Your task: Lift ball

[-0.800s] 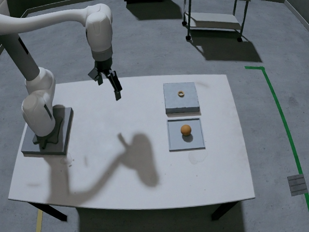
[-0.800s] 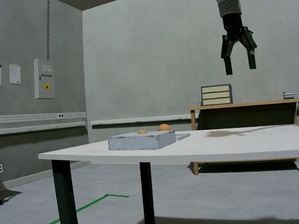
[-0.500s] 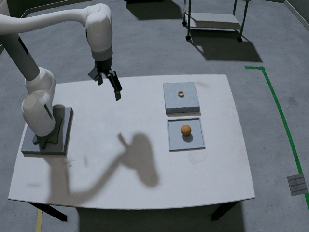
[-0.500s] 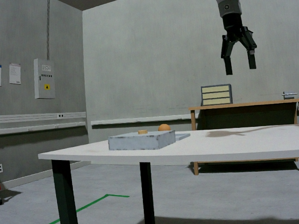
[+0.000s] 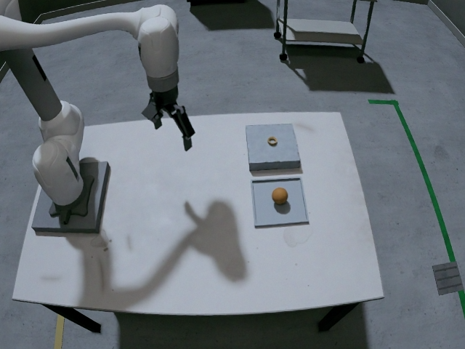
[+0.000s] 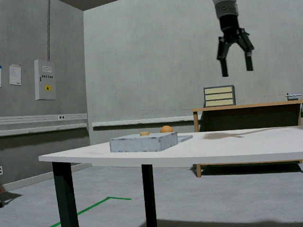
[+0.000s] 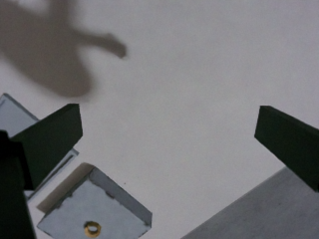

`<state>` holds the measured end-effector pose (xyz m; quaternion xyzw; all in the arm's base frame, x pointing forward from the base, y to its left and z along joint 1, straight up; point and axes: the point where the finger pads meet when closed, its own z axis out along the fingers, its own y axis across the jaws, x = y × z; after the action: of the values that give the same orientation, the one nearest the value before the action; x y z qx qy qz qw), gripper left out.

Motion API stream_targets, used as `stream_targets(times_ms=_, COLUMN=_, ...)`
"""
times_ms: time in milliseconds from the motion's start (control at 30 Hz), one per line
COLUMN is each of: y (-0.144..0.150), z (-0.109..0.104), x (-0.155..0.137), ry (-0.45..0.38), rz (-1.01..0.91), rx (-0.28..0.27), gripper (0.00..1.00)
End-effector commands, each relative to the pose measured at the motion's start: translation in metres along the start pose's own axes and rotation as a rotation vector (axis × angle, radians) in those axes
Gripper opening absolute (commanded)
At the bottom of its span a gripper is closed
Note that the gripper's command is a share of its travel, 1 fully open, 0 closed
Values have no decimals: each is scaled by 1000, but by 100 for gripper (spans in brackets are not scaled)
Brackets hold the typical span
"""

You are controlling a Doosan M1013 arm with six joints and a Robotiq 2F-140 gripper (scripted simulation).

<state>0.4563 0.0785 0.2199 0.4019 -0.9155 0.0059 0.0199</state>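
An orange ball (image 5: 280,195) rests on a thin grey tray (image 5: 279,205) on the right half of the white table; its top shows behind the block in the exterior view (image 6: 166,128). A small tan ring (image 5: 272,140) lies on a thick grey block (image 5: 272,147) just behind the tray; the ring also shows in the exterior view (image 6: 144,133) and in the wrist view (image 7: 92,229). My gripper (image 5: 172,133) hangs high above the table, well left of the ball, fingers wide open and empty; it also shows in the exterior view (image 6: 235,69).
The arm's base plate (image 5: 72,198) sits at the table's left end. A wheeled metal cart (image 5: 322,30) stands on the floor behind the table. A wooden desk (image 6: 247,117) stands by the wall. Green tape (image 5: 424,172) marks the floor at right.
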Motion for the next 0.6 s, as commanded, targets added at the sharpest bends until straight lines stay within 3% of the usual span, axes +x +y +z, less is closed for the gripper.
stream_targets(times_ms=0, y=-34, z=2, x=-25, ry=-6, rz=-88, rx=-2, gripper=100)
stream_targets(times_ms=200, y=-90, z=11, x=-61, ry=-13, rz=-228, rx=-1, gripper=100)
stream_targets(times_ms=300, y=-96, z=13, x=-65, ry=-13, rz=-244, rx=-1, gripper=100)
stream_targets(times_ms=333, y=-125, z=21, x=-81, ry=-17, rz=-315, rx=0, gripper=100)
stream_targets(times_ms=433, y=-139, z=25, x=-89, ry=-18, rz=-346, rx=1, gripper=100)
stream_targets(times_ms=567, y=-178, z=39, x=-108, ry=-23, rz=-440, rx=3, gripper=100)
